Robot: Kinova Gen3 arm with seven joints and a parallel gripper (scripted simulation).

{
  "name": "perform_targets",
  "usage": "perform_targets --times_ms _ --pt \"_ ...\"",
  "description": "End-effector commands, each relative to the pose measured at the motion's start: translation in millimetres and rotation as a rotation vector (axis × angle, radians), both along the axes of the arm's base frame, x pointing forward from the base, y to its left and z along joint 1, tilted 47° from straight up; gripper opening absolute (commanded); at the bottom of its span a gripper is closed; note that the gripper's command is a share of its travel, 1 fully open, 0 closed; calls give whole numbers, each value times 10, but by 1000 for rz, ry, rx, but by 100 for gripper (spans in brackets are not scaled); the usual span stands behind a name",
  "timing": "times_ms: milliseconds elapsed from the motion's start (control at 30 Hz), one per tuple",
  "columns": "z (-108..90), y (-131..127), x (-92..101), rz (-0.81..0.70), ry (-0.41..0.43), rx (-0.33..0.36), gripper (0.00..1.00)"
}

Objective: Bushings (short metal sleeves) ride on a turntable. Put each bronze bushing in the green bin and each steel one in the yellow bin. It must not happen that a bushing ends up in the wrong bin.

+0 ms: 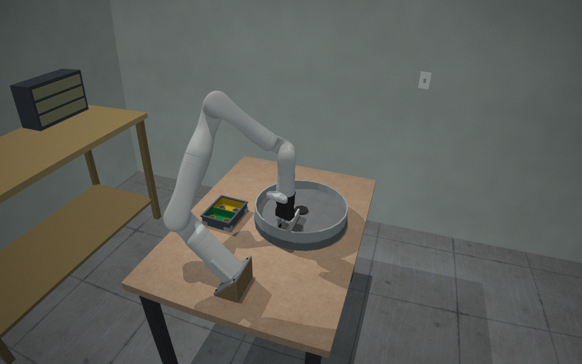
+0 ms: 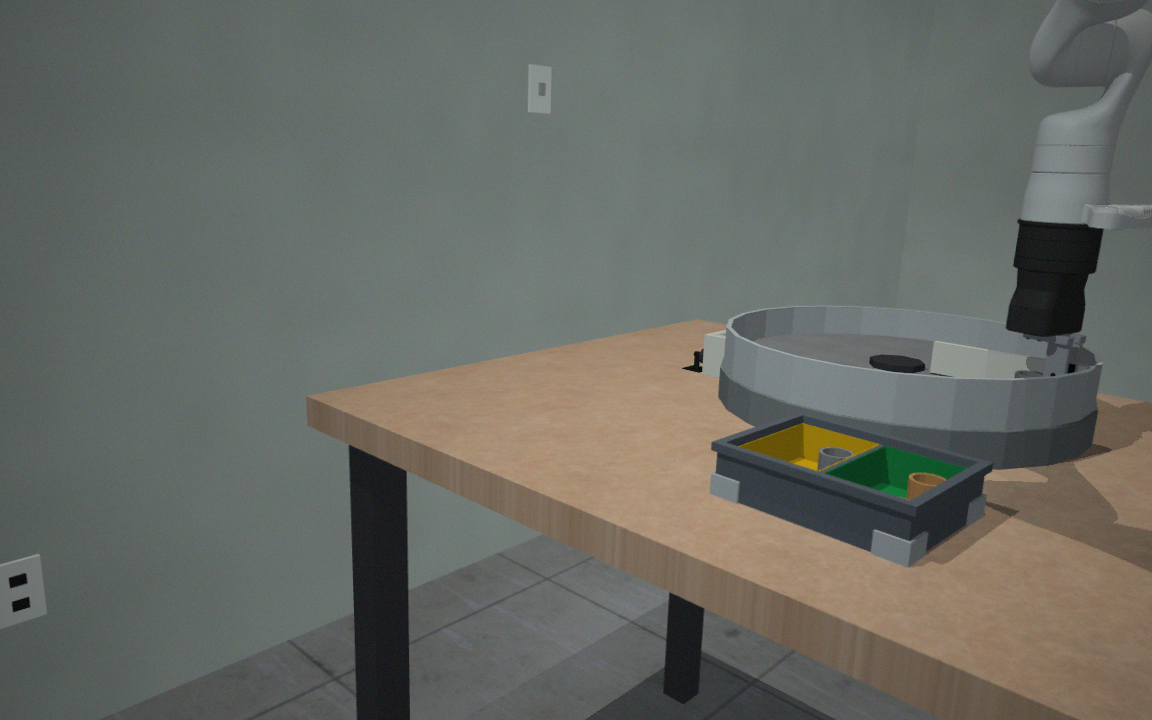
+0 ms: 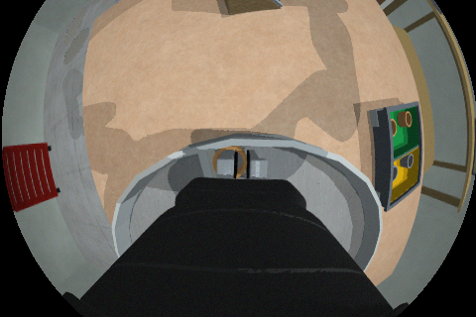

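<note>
My gripper [image 3: 242,159] [image 1: 282,225] is low inside the walled turntable [image 1: 302,242] [image 2: 831,386], near its wall on the robot's side. In the wrist view a bronze bushing [image 3: 215,160] stands upright at the fingers. One finger is inside its ring and the other outside, shut on its wall. The grip is partly hidden, and the top and exterior views barely show it. The green bin [image 1: 227,212] [image 2: 893,461] holds two bronze bushings [image 1: 212,217] [image 3: 408,119]. The yellow bin [image 1: 230,202] [image 2: 781,442] holds two steel bushings [image 1: 222,207] [image 3: 408,160].
A pale bar [image 2: 974,360] crosses the turntable beside my gripper. A black hub [image 1: 301,210] [image 2: 896,362] is at the turntable's centre. A small grey round thing near the fingers in the exterior view is unclear. The two-part tray has a raised dark rim [image 2: 813,501].
</note>
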State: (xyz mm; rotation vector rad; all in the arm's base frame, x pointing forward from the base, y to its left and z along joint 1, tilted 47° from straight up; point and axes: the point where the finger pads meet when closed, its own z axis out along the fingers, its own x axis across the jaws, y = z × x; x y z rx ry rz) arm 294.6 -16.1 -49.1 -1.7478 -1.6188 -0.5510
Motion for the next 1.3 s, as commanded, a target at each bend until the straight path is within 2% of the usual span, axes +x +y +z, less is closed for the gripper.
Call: perform_targets --times_ms 0,1267 --pt "4 -11 5 -1 -2 -2 0" --pt "85 -98 22 -1 -2 -2 0"
